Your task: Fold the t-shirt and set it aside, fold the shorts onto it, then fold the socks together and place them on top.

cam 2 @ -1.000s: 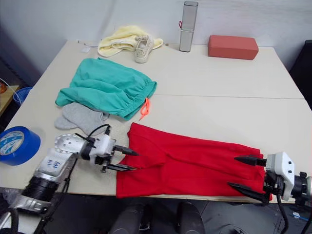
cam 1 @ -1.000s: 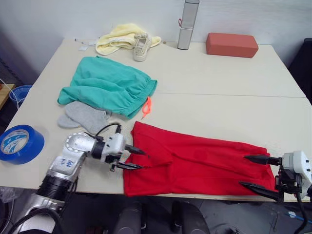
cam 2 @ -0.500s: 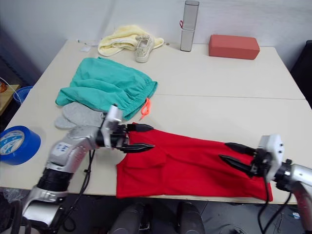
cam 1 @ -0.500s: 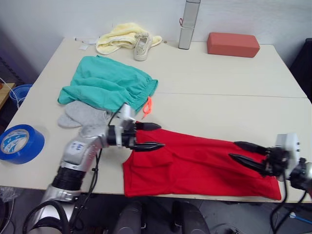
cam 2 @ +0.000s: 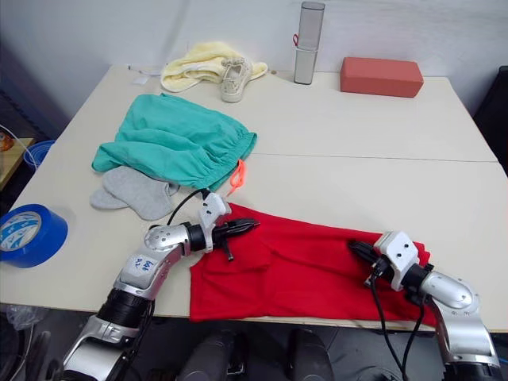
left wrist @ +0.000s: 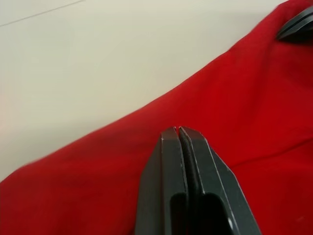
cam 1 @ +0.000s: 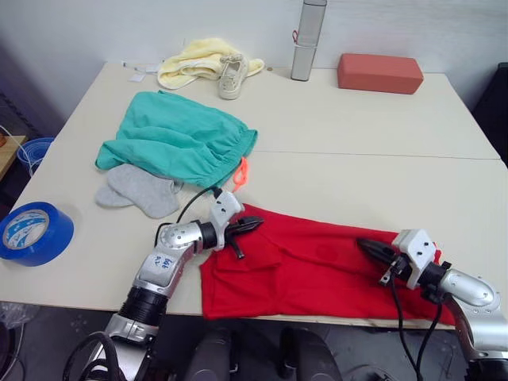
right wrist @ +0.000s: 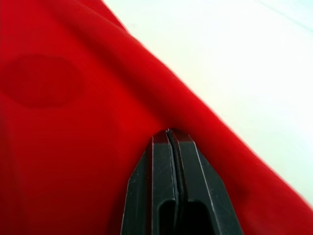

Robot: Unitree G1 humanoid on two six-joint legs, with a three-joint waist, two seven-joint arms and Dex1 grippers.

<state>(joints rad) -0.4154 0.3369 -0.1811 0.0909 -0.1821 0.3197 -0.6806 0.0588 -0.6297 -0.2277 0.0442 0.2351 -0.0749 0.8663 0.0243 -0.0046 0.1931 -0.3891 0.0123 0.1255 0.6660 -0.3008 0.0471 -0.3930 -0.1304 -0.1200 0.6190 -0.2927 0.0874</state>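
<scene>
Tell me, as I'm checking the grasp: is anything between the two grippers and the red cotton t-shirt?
Nothing visible. The left gripper and right gripper sit directly on the red cotton t-shirt, fingers closed.

Both end effectors (cam 1: 252, 225) (cam 1: 367, 247) newly closed on t-shirt (cam 1: 317, 266)

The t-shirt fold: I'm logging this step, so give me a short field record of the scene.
t-shirt: red, flat along the table's near edge
left pincer: shut, on the shirt's far left edge
right pincer: shut, on the shirt's far edge, right part
shorts: teal, bunched, far left, unfolded
socks: grey, beside the shorts, near side
table: also blue tape roll at left edge
</scene>
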